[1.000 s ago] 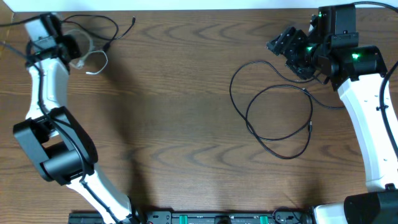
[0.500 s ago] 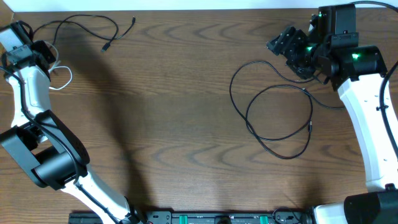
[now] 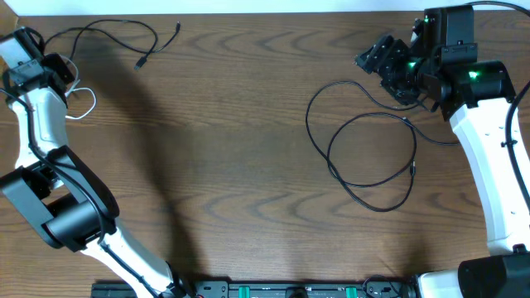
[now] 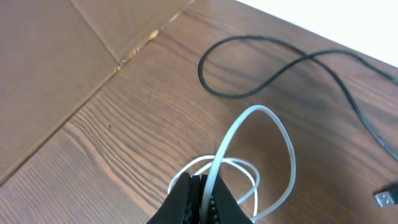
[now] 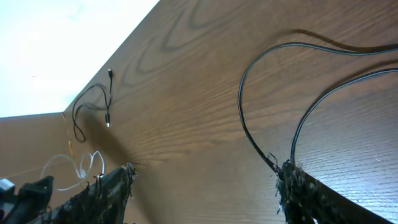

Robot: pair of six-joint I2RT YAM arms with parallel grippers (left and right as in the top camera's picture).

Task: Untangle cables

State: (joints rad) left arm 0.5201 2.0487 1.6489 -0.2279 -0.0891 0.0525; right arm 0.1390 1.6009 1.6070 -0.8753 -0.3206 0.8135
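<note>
Left gripper, clamped on the white cable, has dragged it left, clear of the black cable by the counter back edge. Right gripper is unchanged, wide open over the looped cable

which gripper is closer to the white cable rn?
Left. The left gripper is shut on the white cable at the far-left edge of the table. The right gripper is open on the opposite side, by the looped black cable.

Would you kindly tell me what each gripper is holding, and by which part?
The left gripper pinches the white cable by a strand of its loops; the right gripper is open and holds nothing.
</note>
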